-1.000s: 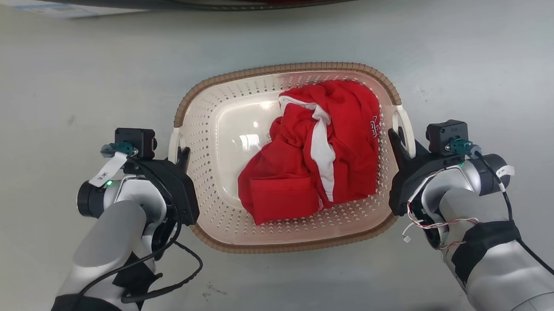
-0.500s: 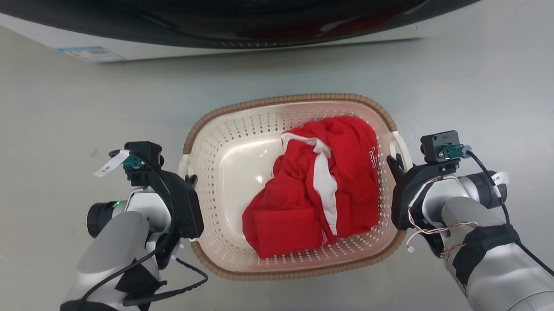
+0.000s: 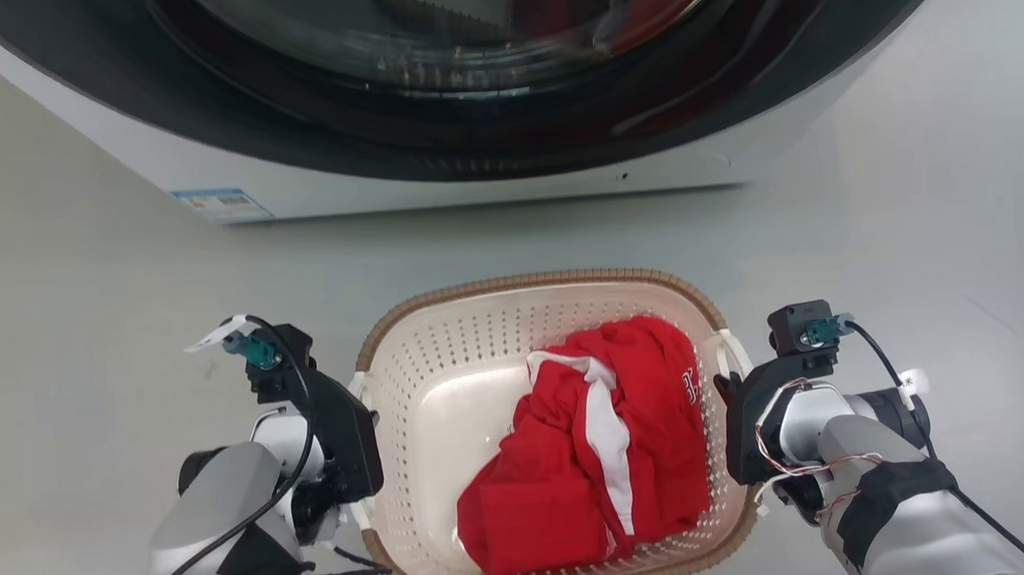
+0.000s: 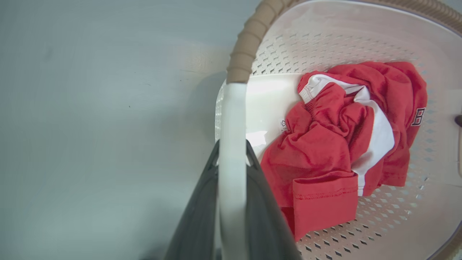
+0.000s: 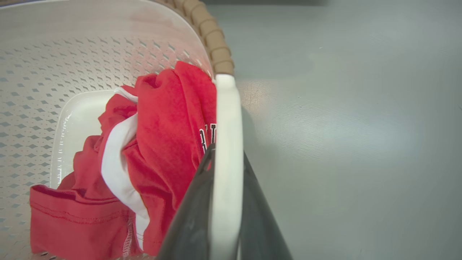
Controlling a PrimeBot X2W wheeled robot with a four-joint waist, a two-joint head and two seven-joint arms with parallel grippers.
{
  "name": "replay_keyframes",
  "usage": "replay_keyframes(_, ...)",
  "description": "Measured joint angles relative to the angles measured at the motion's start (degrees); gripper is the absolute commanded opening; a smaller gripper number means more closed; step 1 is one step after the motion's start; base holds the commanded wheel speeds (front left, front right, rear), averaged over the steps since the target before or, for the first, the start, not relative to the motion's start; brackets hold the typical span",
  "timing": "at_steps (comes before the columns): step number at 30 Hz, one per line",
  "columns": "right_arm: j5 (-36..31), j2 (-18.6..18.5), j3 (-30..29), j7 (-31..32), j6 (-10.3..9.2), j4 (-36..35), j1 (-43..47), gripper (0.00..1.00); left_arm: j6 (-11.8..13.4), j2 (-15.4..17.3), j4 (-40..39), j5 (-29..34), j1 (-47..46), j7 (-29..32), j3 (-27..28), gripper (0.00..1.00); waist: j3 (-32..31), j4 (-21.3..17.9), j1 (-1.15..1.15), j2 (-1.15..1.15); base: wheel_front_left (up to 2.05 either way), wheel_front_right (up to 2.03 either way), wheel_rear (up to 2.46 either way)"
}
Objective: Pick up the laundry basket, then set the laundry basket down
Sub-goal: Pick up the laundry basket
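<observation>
A pale grey floor (image 3: 89,297), smooth and faintly scuffed, runs under everything. Nearest the robot, the left gripper (image 4: 232,144) has its two dark fingers pinched together on the white left handle (image 4: 232,115), and the right gripper (image 5: 225,151) is clamped the same way on the white right handle (image 5: 225,108); each glossy loop passes straight up between its jaws. Between the arms sits the laundry basket (image 3: 529,282), centred just ahead of the robot and well short of the machine; whether its base is clear of the floor cannot be told for sure. It is a shallow rounded rectangle of cream plastic, the walls pierced with rows of small holes, the bottom plain and shiny, the rim a brown woven-look band. It should handle as light and fairly stiff, though thin perforated walls may flex, and the slick narrow handles could slide in the jaws if one arm leads, so the two loops are the right hold and both sides want to travel level. A crumpled red garment (image 3: 606,456) with a white stripe lies soft and loose toward the right side, adding little weight. Beyond stands a white washing machine (image 3: 468,82) with a dark glass door.
</observation>
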Motion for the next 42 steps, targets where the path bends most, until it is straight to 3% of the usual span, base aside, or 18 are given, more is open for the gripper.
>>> replay_keyframes(32,11.8,0.6,3.4,18.0,0.77,1.4,8.5,0.00,0.0,-0.2,4.2,-6.5,7.6,10.3,-2.2,0.00,-24.8,-1.7,0.00,0.00,0.00,0.00,0.00)
replay_keyframes(42,14.3,0.7,4.2,20.2,0.77,1.3,10.0,0.00,-0.1,-0.3,5.1,-7.0,9.4,11.3,-2.6,0.00,-28.1,-1.8,0.00,0.00,0.00,0.00,0.00)
